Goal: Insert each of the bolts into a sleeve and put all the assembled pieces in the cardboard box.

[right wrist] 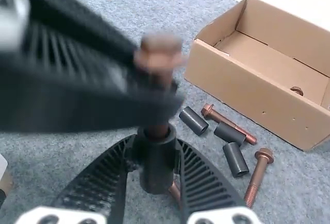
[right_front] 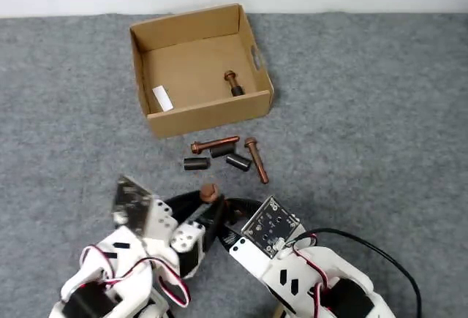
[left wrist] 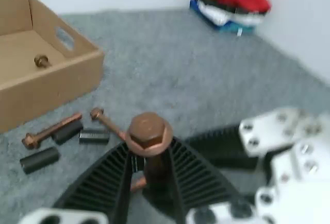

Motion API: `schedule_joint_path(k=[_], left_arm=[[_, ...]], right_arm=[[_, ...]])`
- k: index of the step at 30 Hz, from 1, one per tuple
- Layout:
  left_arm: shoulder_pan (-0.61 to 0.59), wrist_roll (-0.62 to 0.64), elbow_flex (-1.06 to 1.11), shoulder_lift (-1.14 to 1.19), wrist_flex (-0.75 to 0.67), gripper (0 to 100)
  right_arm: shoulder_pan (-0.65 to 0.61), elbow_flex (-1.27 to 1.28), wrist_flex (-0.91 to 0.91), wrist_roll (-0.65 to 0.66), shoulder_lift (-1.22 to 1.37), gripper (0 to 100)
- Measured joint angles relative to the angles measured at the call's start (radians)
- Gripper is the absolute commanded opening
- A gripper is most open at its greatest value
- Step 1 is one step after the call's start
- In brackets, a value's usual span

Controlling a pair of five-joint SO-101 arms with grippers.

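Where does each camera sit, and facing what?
High view: fixed overhead, facing down on cardboard box, loose bolts, left arm, right arm.
Left wrist view: on left arm, facing past its hand, shut on a bolt, towards the box.
Right wrist view: on right arm, facing past its hand, shut on a sleeve.
All share box and held bolt.

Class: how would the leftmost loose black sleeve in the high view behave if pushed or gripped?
The sleeve is a short cylinder on its side, so a push would probably roll it, though the carpet may slow that. It looks rigid and smooth, so it might slip in a grip.
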Motion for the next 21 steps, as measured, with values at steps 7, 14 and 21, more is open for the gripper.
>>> schedule_joint_path(k=[7,14,21], left_arm=[[0.043,-0.126,0.002,-0.002,0.078,17],[0.031,-0.146,-0.029,-0.002,0.123,19],[-0.077,-0.178,-0.087,0.003,0.141,19]], right_arm=[[-0.005,0.012,0.002,0.003,0.002,0.9],[-0.005,0.012,0.002,0.005,0.002,0.9],[0.043,0.018,0.0,0.002,0.0,0.9]])
